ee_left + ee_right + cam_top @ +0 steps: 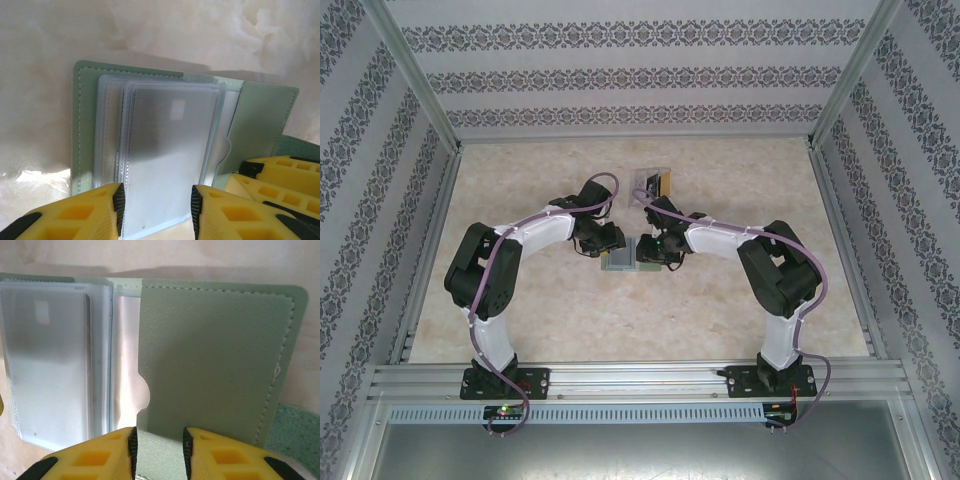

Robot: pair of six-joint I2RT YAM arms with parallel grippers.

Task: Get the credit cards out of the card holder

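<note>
Card holder (pixel 260 125) open flat, left claw (pixel 156 200) and right claw (pixel 159 442) both part-open above it, seemingly empty.

The card holder (pixel 618 264) sits hemmed between both arms, clear tray (pixel 653 181) behind; the near table (pixel 620 325) offers open passage.

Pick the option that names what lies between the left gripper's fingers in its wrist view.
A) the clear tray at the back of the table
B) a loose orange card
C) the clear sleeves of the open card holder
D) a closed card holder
C: in the left wrist view the left gripper has a finger on either side of the clear sleeves inside the open card holder.
</note>
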